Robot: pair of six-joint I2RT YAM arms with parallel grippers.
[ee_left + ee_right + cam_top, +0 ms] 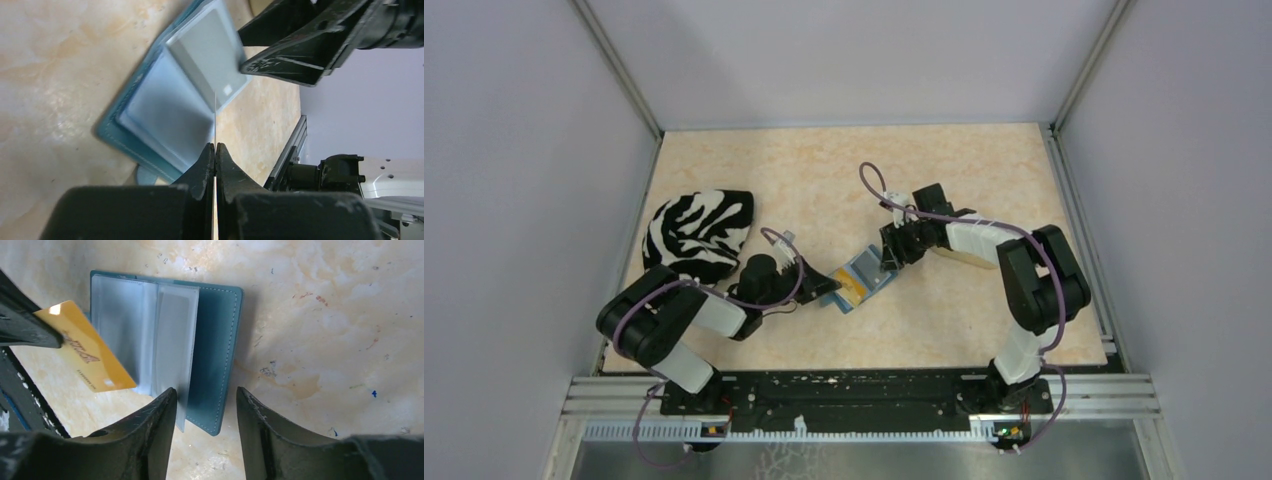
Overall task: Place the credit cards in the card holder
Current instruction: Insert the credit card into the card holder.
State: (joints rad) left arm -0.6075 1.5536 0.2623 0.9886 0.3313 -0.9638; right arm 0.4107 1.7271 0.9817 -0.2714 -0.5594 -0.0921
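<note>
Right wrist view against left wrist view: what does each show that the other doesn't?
Right wrist only: the gold-orange plastic card with its printed face, and the gap between the right gripper fingers. Left wrist only: the left gripper shut on that card, seen edge-on as a thin line. Both: the teal-blue folding card holder lying open, clear sleeves showing.

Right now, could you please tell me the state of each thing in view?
card holder: open, lying flat on the table.
gold card: held tilted, edge at the holder's clear sleeves.
left pincer: shut on the gold card.
right pincer: open, straddling the holder's edge.
zebra-striped pouch: lying apart, untouched.
</note>
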